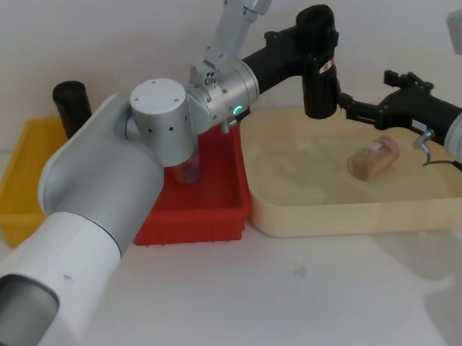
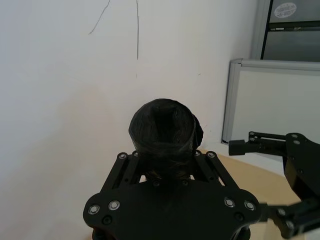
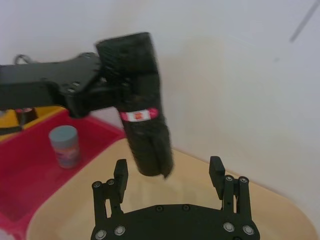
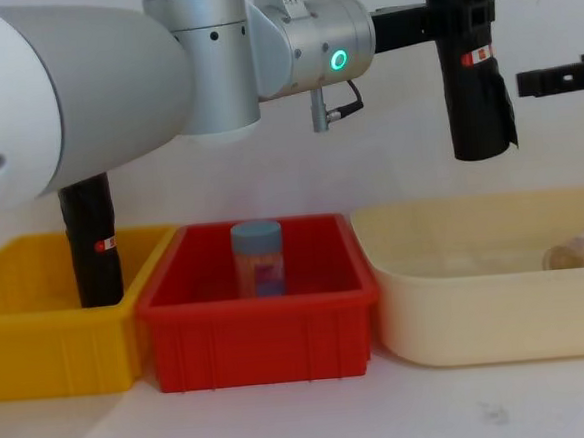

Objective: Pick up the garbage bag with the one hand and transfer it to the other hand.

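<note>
The garbage bag [image 1: 318,68] is a black roll with a red-and-white label, held upright in the air above the beige tray [image 1: 295,212]. My left gripper [image 1: 306,45], on the arm with the green ring, is shut on its upper part [image 2: 162,132]. My right gripper [image 1: 363,96] stands open just to the right of the bag's lower half. In the right wrist view the bag's lower end [image 3: 145,150] hangs just ahead of the gap in my open right gripper [image 3: 168,167], untouched. In the chest view the bag [image 4: 472,66] hangs left of a right fingertip [image 4: 558,78].
A second black roll [image 4: 93,243] stands in the yellow bin [image 4: 40,337] at the left. A blue-capped jar [image 4: 258,258] stands in the red bin [image 4: 259,326]. A brownish jar [image 1: 373,158] lies in the beige tray below the grippers.
</note>
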Controlling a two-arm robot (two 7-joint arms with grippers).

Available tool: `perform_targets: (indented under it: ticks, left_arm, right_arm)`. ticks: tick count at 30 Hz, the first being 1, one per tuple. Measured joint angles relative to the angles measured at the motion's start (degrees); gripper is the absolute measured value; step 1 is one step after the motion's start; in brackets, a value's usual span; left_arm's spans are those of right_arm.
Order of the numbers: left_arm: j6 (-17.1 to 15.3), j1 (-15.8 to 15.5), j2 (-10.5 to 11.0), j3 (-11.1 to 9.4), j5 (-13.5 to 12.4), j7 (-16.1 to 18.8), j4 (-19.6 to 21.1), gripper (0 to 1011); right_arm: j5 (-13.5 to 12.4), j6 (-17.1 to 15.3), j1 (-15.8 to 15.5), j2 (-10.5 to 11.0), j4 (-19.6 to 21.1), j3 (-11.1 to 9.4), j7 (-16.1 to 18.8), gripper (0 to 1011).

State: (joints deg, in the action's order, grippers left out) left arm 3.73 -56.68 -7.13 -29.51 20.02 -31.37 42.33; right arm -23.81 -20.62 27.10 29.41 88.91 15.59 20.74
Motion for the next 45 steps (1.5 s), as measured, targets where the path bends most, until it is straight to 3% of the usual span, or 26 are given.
perform_targets:
  ticks: [8, 24, 45]
  left_arm:
    - [0.1, -0.2, -0.3, -0.1, 0.0, -0.1, -0.5, 354]
    - [0.3, -0.4, -0.4, -0.2, 0.0, -0.2, -0.9, 354]
    - [0.3, -0.5, -0.5, -0.2, 0.0, -0.3, -1.0, 354]
  right_arm:
    - [-0.1, -0.3, 1.8, -1.1, -1.5, 1.7, 0.9, 1000]
    - [2.8, -2.6, 7.6, -6.0, -9.7, 4.6, -3.2, 1000]
    - [4.1, -1.3, 10.0, -9.2, -12.4, 5.6, -3.0, 1000]
